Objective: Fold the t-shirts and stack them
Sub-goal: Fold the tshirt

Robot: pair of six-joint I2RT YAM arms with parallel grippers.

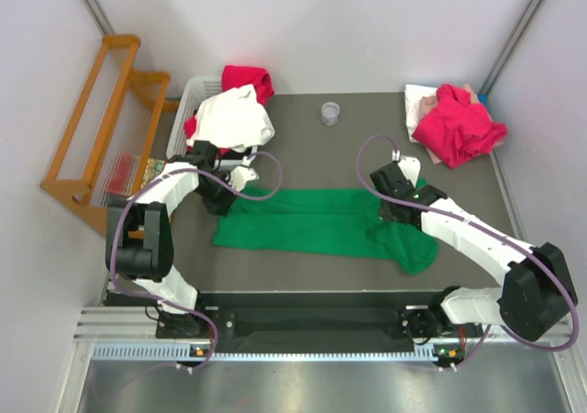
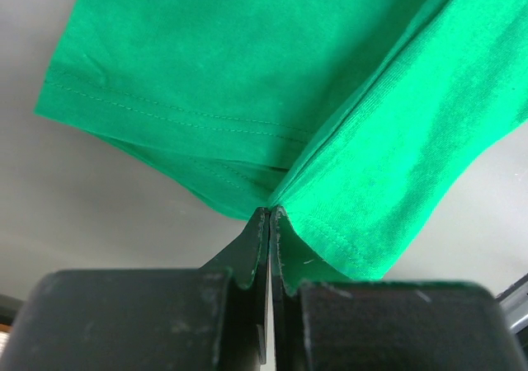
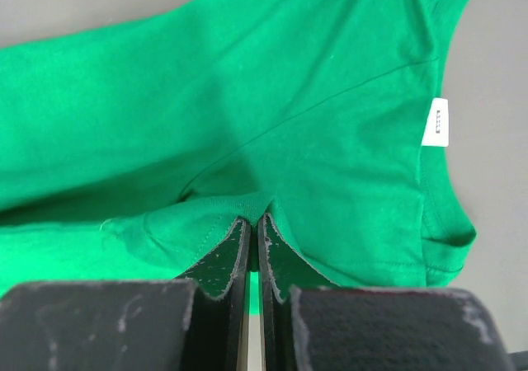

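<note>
While the green t-shirt lies stretched across the worktop, the jaws of the left arm and right arm are clamped on its hem and collar ends, seemingly mid-fold, the next move calling for both to let go of the cloth.

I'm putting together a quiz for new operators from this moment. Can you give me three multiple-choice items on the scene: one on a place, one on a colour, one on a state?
1. Where does the white basket stand?
A. far left of the table
B. far right
C. between the arm bases

2. What colour is the top shirt of the far-right pile?
A. green
B. magenta-red
C. white

3. How is the left claw?
A. open above the cloth
B. shut on nothing
C. shut on the green t-shirt

Answers: 1 A, it sits beside the orange rack; 2 B, the cloth on top is plainly magenta-red; 3 C, the left wrist view shows it pinching the hem.
</note>
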